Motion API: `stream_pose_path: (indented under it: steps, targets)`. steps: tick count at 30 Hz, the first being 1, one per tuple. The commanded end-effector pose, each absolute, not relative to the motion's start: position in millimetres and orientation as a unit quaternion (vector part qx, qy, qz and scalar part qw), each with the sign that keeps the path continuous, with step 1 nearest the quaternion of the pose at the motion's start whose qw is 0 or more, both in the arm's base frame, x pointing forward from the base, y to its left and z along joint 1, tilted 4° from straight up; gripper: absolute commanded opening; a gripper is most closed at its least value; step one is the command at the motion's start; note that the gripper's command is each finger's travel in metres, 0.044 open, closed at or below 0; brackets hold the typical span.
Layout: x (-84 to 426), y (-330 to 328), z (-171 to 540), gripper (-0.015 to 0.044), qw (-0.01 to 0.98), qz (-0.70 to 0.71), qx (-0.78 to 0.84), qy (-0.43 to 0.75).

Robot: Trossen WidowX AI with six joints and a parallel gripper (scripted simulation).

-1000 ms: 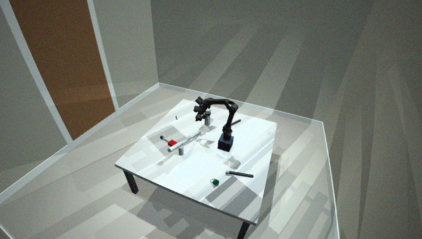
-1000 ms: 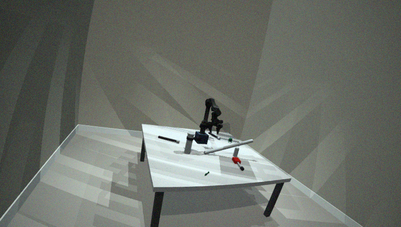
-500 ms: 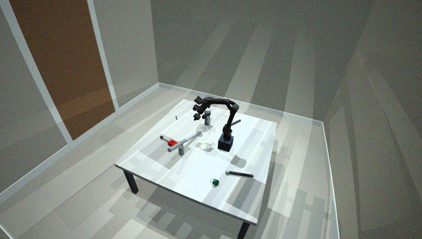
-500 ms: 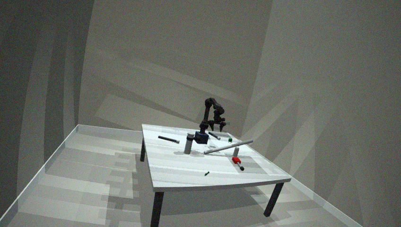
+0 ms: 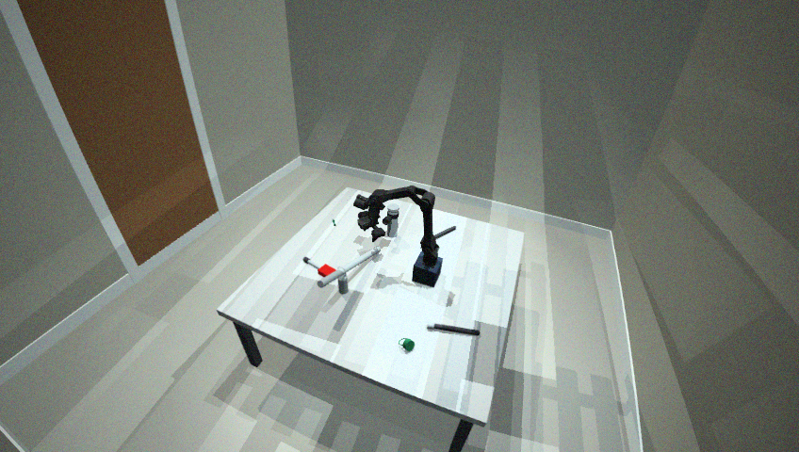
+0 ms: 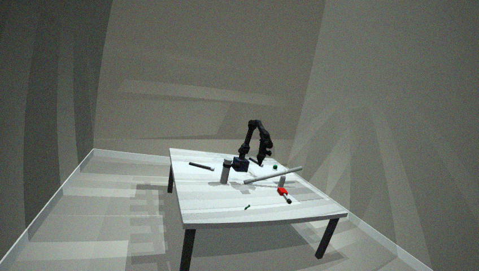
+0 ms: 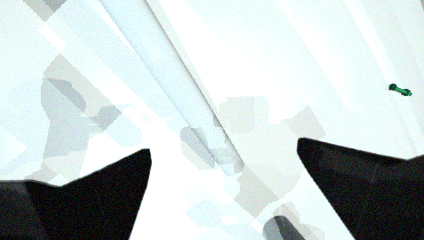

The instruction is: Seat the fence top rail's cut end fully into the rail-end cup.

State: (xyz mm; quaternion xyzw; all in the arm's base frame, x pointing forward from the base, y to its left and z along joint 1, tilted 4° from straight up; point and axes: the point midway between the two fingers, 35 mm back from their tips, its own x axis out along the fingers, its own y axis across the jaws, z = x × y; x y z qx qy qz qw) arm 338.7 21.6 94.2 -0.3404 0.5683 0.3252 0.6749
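The grey rail [image 5: 351, 266] [image 6: 273, 174] [image 7: 172, 75] slopes across the short post [image 5: 343, 284] [image 6: 282, 182], its cut end low and apart from the cup. The loop cap is too small to make out. The big post [image 5: 392, 227] [image 6: 223, 175] stands upright; its dark brace band [image 6: 227, 165] sits just under the pale cap [image 5: 393, 208] [image 6: 227, 160]. The dark rail-end cup [image 5: 386, 220] [image 6: 235, 165] sticks out from the band; its likely rounded edge shows low in the wrist view. My gripper [image 5: 371, 229] [image 6: 260, 163] [image 7: 226, 150] is open and empty, above the rail's cut-end side.
A red block [image 5: 326, 270] [image 6: 282, 191] with a black-tipped rod lies beside the short post. A small green piece [image 5: 334, 222] [image 6: 247, 206] [image 7: 400, 90] lies farther out. Dark rods [image 5: 455, 329] [image 6: 200, 165] and a green ringed object [image 5: 408, 344] [image 6: 274, 166] lie around the arm's base.
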Motion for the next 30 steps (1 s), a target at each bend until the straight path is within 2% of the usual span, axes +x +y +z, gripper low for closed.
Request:
stream_pose_path:
  steps: [1, 13, 19, 30]
  targets:
    - [338, 39, 60, 0.044, 0.517, 0.499, -0.469, 0.514]
    - [338, 39, 60, 0.044, 0.517, 0.499, -0.469, 0.514]
    - [337, 40, 25, 0.044, 0.517, 0.499, -0.469, 0.514]
    - [337, 41, 9, 0.044, 0.517, 0.499, -0.469, 0.514]
